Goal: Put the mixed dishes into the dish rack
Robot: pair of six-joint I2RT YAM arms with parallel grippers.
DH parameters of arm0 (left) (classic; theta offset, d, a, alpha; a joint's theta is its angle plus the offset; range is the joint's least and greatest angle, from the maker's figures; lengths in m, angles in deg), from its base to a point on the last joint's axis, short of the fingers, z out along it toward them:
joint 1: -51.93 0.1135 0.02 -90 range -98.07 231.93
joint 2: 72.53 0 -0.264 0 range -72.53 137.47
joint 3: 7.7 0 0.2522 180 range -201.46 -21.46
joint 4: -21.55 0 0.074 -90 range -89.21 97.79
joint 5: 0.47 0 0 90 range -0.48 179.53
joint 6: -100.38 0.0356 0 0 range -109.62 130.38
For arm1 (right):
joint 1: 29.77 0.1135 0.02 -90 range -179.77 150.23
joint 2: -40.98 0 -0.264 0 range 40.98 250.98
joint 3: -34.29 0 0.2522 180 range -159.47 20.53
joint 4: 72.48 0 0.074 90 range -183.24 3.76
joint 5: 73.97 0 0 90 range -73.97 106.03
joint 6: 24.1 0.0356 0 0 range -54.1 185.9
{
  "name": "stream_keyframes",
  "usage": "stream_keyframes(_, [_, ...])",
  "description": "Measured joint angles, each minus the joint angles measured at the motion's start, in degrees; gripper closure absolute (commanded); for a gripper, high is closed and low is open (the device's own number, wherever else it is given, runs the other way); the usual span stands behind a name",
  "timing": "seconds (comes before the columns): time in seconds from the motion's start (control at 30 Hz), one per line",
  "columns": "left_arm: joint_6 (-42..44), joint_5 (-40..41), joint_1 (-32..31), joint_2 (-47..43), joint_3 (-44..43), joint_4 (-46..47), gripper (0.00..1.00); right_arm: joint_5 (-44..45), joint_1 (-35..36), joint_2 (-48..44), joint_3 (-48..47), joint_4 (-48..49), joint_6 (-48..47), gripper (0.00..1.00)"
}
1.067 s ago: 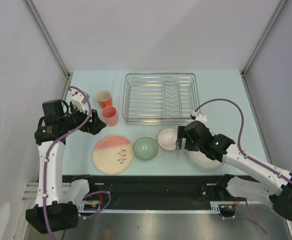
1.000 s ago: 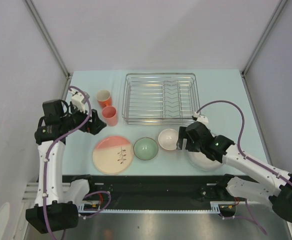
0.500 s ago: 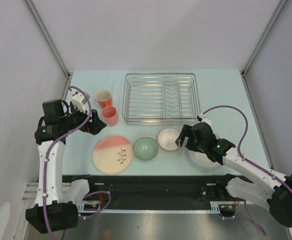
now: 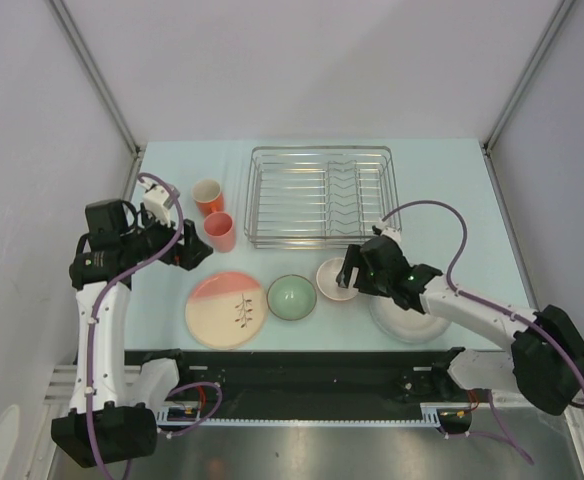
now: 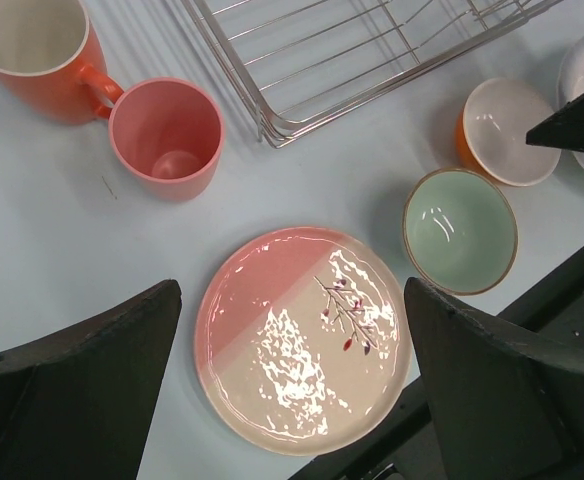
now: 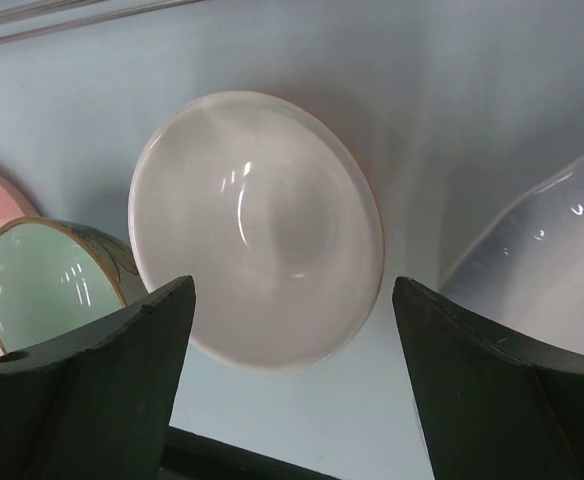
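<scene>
Top external view: my right pincer (image 4: 350, 275) has swung left in the last second, off the large white plate (image 4: 412, 326) and over the small white-and-orange bowl (image 4: 328, 278). My left pincer (image 4: 194, 250) has not moved. I judge the bowl to be my first pick, since nothing is loaded yet. The pale blue table (image 4: 452, 190) is smooth and matte. At its far middle sits the dish rack (image 4: 319, 150), a rectangular basket of thin silver wire with rows of upright tines, holding no dishes. At front right lies the large white plate, shallow and glossy, partly under my right arm. At front left lies the cream-and-pink plate (image 4: 225, 309), flat, round and glazed, split diagonally into pink and cream, with a small leaf sprig. Just right of it is the pale green bowl (image 4: 292, 298), round and shiny with a thin brown rim. The small bowl sits between that and the white plate, glossy white inside and orange outside. Left of the rack stand an orange cup (image 4: 208, 196) with a handle and a cream inside, and nearer me a salmon cup (image 4: 219, 230), both upright. In the right wrist view my fingers (image 6: 102, 380) are spread wide either side of the small bowl's right rim, not closed on it. In the left wrist view my left pincer is equally wide apart and empty, looking down on the pink plate.
</scene>
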Motion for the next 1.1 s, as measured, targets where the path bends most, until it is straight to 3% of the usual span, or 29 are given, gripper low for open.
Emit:
stream_keyframes(0.23, [0.46, 0.22, 0.0, -0.31, 0.83, -0.02, 0.0, 0.37, 1.86, 5.62, -2.89, 0.2, -0.24, 0.17])
stream_keyframes(0.5, [1.31, 0.61, 0.02, -0.48, 0.83, -0.02, 0.0, 0.94, 2.25, 10.01, -2.97, 0.57, -0.42, 0.28])
stream_keyframes(0.6, [1.4, 0.61, 0.0, -0.66, 0.83, -0.02, 0.0, 1.51, 2.91, 11.82, -3.23, 1.18, -0.48, 0.36])
stream_keyframes(0.7, [1.68, 0.63, 0.0, -0.79, 1.14, 0.02, 0.0, 2.51, 3.58, 13.57, -3.43, 1.14, -0.63, 0.52])
stream_keyframes(0.73, [1.7, 0.63, 0.0, -0.83, 1.33, 0.02, 0.0, 2.73, 3.8, 14.14, -3.52, 1.18, -0.68, 0.64])
stream_keyframes(0.93, [1.7, 0.76, 0.0, -0.96, 1.92, -0.02, 0.0, 5.55, 4.68, 15.02, -5.2, 1.03, -0.79, 0.97])
stream_keyframes(1.1, [1.7, 0.76, 0.0, -1.05, 1.95, 0.0, 0.0, 9.11, 7.76, 14.03, -6.67, -1.49, -1.92, 1.0])
